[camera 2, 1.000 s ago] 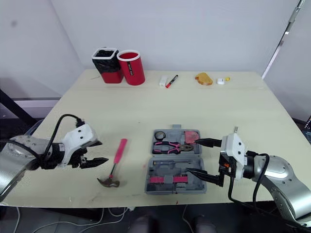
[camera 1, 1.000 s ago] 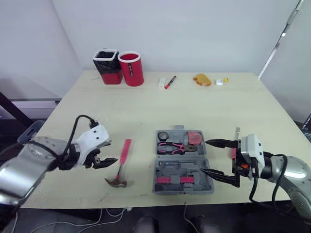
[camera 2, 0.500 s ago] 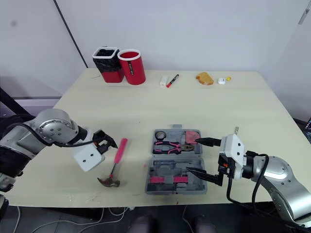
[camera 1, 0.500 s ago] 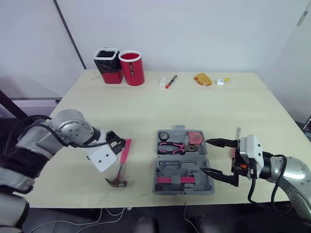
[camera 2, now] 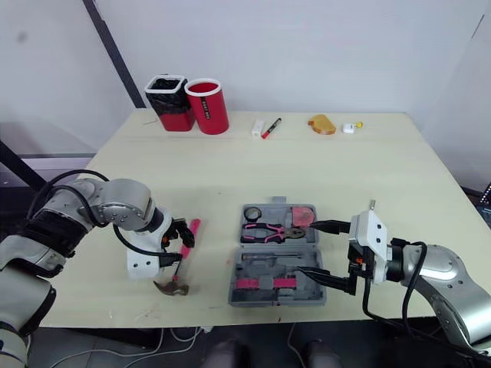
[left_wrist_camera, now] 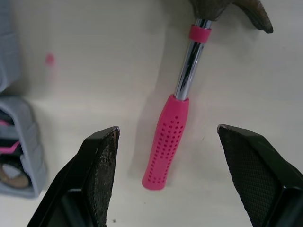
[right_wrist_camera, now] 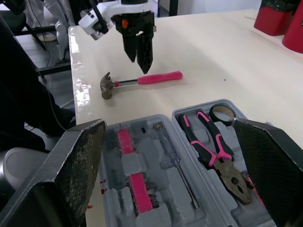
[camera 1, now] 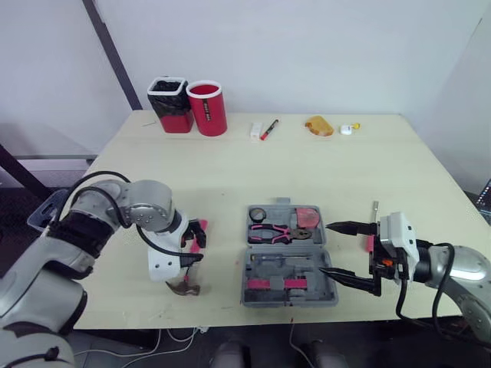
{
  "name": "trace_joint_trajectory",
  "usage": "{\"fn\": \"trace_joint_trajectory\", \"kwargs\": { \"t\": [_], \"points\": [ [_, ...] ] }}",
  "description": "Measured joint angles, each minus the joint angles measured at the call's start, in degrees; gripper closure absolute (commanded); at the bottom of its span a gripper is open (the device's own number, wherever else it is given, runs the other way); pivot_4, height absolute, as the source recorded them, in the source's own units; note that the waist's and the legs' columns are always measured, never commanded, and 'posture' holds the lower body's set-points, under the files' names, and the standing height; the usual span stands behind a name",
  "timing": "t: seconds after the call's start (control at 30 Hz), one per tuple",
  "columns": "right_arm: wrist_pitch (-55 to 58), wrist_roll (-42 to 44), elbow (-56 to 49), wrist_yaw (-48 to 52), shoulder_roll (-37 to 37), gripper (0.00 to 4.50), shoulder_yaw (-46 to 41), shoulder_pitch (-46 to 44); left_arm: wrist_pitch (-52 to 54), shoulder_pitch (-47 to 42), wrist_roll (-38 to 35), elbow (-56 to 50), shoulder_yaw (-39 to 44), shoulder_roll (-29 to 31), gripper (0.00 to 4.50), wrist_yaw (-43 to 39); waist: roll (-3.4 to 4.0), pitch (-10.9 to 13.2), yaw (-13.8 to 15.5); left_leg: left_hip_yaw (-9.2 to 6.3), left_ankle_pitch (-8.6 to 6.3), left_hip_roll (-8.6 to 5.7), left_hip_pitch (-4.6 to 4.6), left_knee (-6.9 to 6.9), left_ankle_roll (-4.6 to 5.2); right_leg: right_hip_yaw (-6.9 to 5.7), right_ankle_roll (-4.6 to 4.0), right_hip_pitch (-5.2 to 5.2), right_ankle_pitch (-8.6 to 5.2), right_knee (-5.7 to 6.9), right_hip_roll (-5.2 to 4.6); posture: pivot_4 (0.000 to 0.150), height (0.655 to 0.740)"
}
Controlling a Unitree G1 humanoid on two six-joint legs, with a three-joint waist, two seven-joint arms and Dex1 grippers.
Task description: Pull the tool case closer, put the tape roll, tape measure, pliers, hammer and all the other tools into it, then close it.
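Left claw [camera 1: 196, 239], released, hangs over the pink-handled steel hammer [left_wrist_camera: 166, 142]; right claw [camera 1: 324, 248], likewise released, beside the open grey plastic tool case [camera 1: 288, 282].

left end effector [left_wrist_camera: 166, 130] spread, right one [camera 1: 324, 248] spread

Open grey tool case [camera 1: 311, 277], pink-handled hammer [left_wrist_camera: 165, 142] nearby

I can read no word, number or brand anywhere in front of me. The grey plastic tool case [camera 1: 253, 297] and the pink-handled steel claw hammer [left_wrist_camera: 166, 142] under my left fingers bear no mark I can make out; the red cylindrical holder [camera 1: 208, 111] at the table's far edge has small print I can't read.
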Motion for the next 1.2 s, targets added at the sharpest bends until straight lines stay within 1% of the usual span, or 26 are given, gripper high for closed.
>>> {"fn": "trace_joint_trajectory", "kwargs": {
  "t": [0.13,0.27,0.4,0.5,0.57,0.6,0.63,0.67,0.7,0.73,0.93,1.07,1.2],
  "points": [
    [0.8,0.7,0.0,0.0,-0.5,0.00,-0.2,-0.5,-0.8,0.0,0.8,0.1,-1.7,1.1,0.98,0.3,0.00,0.0,0.0,-0.02,0.00,0.02,0.00,0.01,0.00,-0.01,0.00,0.00,0.00,0.02,0.01,0.150,0.7400],
    [0.9,0.9,0.0,0.2,-0.7,0.00,-0.3,-0.6,-1.8,0.4,1.5,-1.5,-2.1,3.5,0.98,0.4,0.00,0.0,0.0,-0.02,0.00,0.02,0.00,0.04,0.00,0.00,0.01,0.01,0.00,0.03,0.01,0.150,0.7400],
    [0.9,0.9,0.0,0.3,-0.8,0.00,-0.4,-0.6,-0.5,3.8,4.5,-1.9,-2.1,2.2,0.98,2.9,0.00,0.0,0.1,-0.03,0.00,0.02,0.05,0.07,0.00,0.00,0.01,0.05,0.01,0.06,0.01,0.150,0.7400],
    [0.9,1.1,0.0,0.3,-1.0,0.00,-0.6,-0.6,0.8,6.1,7.7,-1.9,-2.2,0.8,1.71,5.6,-0.02,0.0,0.0,-0.04,0.00,0.03,0.03,0.09,0.00,-0.01,0.02,0.05,0.01,0.06,0.01,0.150,0.7400],
    [1.0,1.1,0.0,0.2,-1.3,0.00,-0.9,-0.6,2.2,7.3,9.7,-2.0,-2.0,0.4,2.79,7.6,-0.02,0.0,0.0,-0.04,0.00,0.03,0.04,0.09,0.00,-0.01,0.02,0.05,0.01,0.07,0.02,0.150,0.7400],
    [1.0,1.1,0.0,0.2,-1.5,0.00,-0.9,-0.6,2.8,7.5,10.4,-2.0,-1.9,0.4,3.23,8.2,0.02,0.0,0.1,-0.03,0.00,0.03,0.07,0.09,0.00,-0.01,0.02,0.07,0.01,0.08,0.01,0.150,0.7400],
    [1.0,1.1,0.0,0.2,-1.5,0.00,-1.0,-0.6,3.0,7.6,10.7,-2.0,-1.8,0.4,3.43,8.4,0.05,-0.1,0.1,-0.02,0.00,0.03,0.07,0.09,0.00,-0.01,0.02,0.07,0.01,0.08,0.01,0.150,0.7400],
    [1.0,1.1,0.0,0.2,-1.5,0.00,-1.0,-0.6,3.6,7.9,11.2,-2.1,-1.5,0.4,3.97,9.0,0.11,-0.1,0.1,-0.02,0.00,0.03,0.10,0.09,0.00,0.00,0.02,0.10,0.01,0.08,0.01,0.150,0.7400],
    [1.0,1.2,-0.1,0.1,-1.5,0.00,-1.0,-0.6,4.2,8.4,11.4,-2.8,-1.4,0.6,4.40,9.1,0.17,-0.1,0.1,-0.02,0.00,0.03,0.13,0.09,0.00,0.00,0.02,0.14,0.01,0.08,0.01,0.150,0.7400],
    [1.0,1.2,-0.2,0.1,-1.6,0.00,-1.0,-0.5,5.5,9.0,11.0,-3.2,-1.1,0.7,4.46,9.2,0.27,-0.2,0.2,-0.02,0.00,0.03,0.19,0.10,0.00,0.00,0.02,0.19,0.01,0.09,0.00,0.150,0.7400],
    [0.9,1.1,-0.8,-0.1,-1.6,0.00,-1.0,-0.1,9.5,10.3,8.4,-3.7,-0.9,1.5,4.46,8.1,0.34,-0.2,0.1,-0.02,0.00,0.03,0.22,0.10,0.00,0.00,0.02,0.19,0.00,0.11,0.01,0.150,0.7400],
    [0.7,0.7,-0.9,-0.2,-1.5,0.00,-1.0,0.9,15.3,11.9,4.2,-3.3,0.7,1.7,4.46,5.6,0.36,-0.2,0.1,-0.03,0.00,0.03,0.22,0.11,0.00,0.00,0.01,0.19,0.00,0.14,0.01,0.150,0.7400],
    [0.3,0.5,-1.1,-0.3,-1.5,0.00,-1.1,1.7,23.7,14.5,-1.6,-3.8,2.7,2.7,4.46,1.8,0.34,-0.2,0.0,-0.02,0.00,0.07,0.21,0.11,0.00,0.00,0.01,0.18,0.00,0.14,0.04,0.150,0.7400]
  ]
}}
